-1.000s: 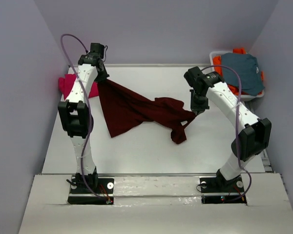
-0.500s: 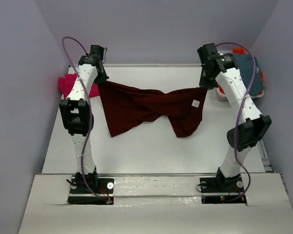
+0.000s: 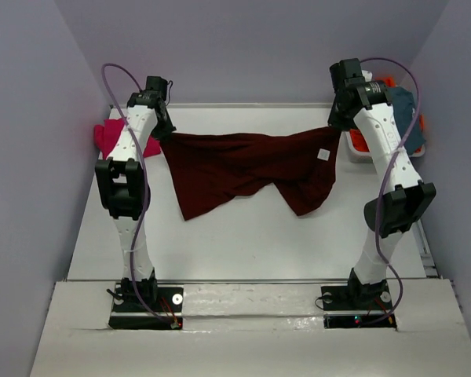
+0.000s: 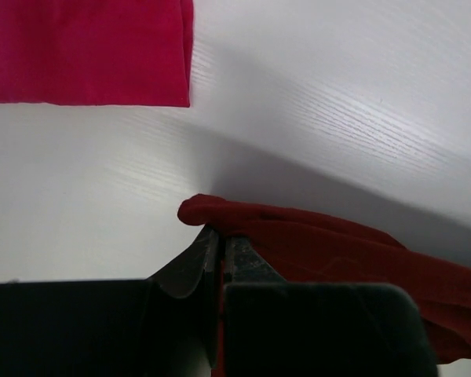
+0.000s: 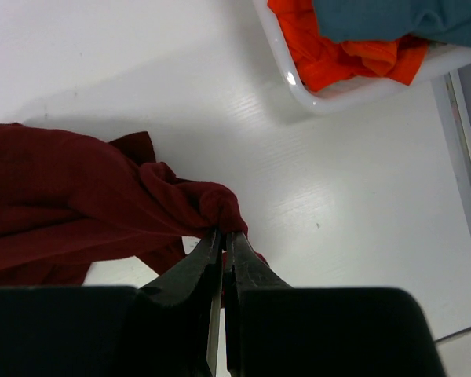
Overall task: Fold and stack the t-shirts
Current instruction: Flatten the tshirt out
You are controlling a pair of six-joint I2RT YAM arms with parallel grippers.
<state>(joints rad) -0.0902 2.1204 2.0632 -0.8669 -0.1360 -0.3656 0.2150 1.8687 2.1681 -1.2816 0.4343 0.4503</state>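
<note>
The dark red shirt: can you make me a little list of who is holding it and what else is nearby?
shirt: maroon t-shirt, stretched between both arms above the table
left gripper: shut on one end
right gripper: shut on the other end
pink t-shirt: lies at far left
basket: white, far right, holds orange cloth and grey-blue cloth

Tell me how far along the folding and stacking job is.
Done: the magenta-pink cloth t-shirt lies flat, apparently folded, at far left. In hand: the left gripper and right gripper pinch the large dark maroon t-shirt, stretched between them, unfolded. Left: the grey-blue garment and orange garment wait in the white basket.
</note>
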